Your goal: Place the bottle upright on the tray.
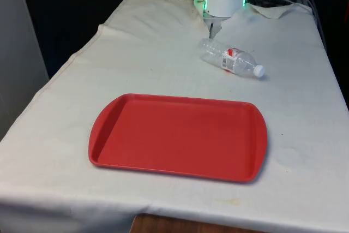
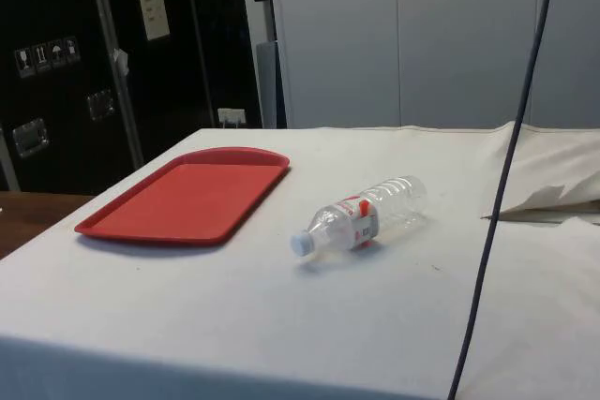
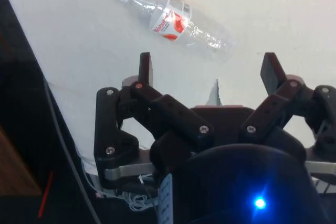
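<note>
Table [image 1: 163,64] under a white cloth is the biggest thing I see from my remote station, running across the front and side views. On it, toward the near end in the front view, lies 1 red tray [image 1: 178,136], flat and rectangular with rounded corners and a raised rim; its surface is bare. In the side view I see the same tray [image 2: 187,196] at the picture's left, well apart from the bottle.

Next in size is the gripper [image 3: 208,72], black with 2 fingers. In the wrist view I see both fingers [image 3: 145,67] spread wide with a clear gap between them and nothing in their hold; they hang above the cloth, not touching the bottle.

Smallest is the bottle [image 1: 231,59], clear plastic with a white cap and a red-and-white label around its middle. It lies on its side on the cloth, beyond the tray and toward the front view's right, its cap pointing to the front view's right. In the side view the bottle [image 2: 361,216] rests with the cap toward the tray. In the wrist view I see the bottle [image 3: 173,21] lying on the cloth, apart from the fingertips
</note>
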